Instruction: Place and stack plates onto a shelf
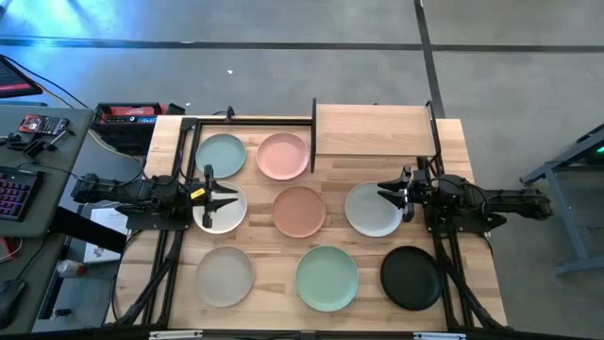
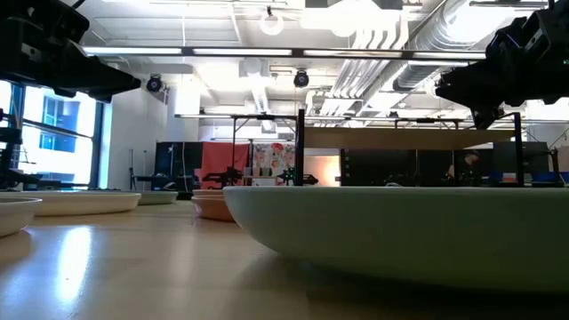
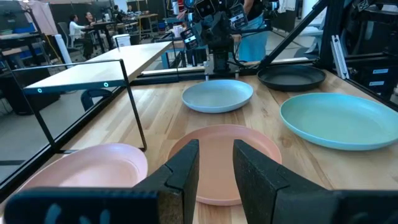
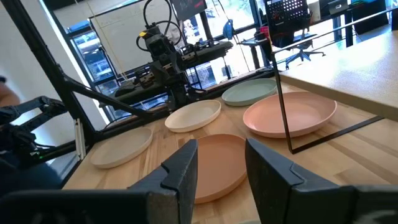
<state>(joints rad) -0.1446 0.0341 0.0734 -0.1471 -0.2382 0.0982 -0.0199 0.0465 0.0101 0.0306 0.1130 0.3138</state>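
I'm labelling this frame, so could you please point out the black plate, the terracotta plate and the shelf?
black plate [image 1: 411,278]: high view, centre of its dish.
terracotta plate [image 1: 299,211]: high view, centre of its dish.
shelf [image 1: 371,131]: high view, middle of its wooden board.

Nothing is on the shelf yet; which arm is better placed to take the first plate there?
Probably the right. The right gripper, open, hovers over the light grey plate, just below the shelf on that side. The left gripper, open over the white plate, sits farther from the shelf.
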